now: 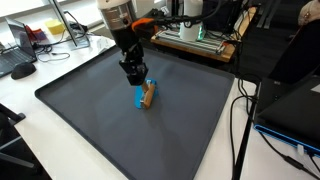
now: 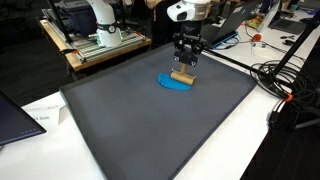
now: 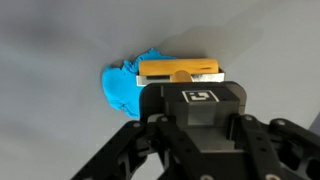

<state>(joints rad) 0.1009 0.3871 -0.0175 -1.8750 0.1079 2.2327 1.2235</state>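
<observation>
A small wooden roller (image 3: 178, 71) with a metal frame and a handle rests on a piece of blue modelling dough on the dark grey mat (image 1: 90, 115). In both exterior views my gripper (image 1: 134, 82) (image 2: 185, 66) reaches straight down onto the roller's handle (image 2: 181, 76), its fingers shut on it. The blue dough (image 2: 174, 84) (image 1: 138, 97) spreads out from under the roller (image 1: 149, 94). In the wrist view the gripper's (image 3: 183, 84) black body with a square marker hides the fingertips; the roller shows just beyond it.
The mat (image 2: 150, 130) covers most of the white table. Behind it stands a wooden platform with equipment (image 2: 105, 42) (image 1: 195, 38). Cables (image 2: 285, 85) trail along one side, and a keyboard and mouse (image 1: 15, 65) lie off the mat's corner.
</observation>
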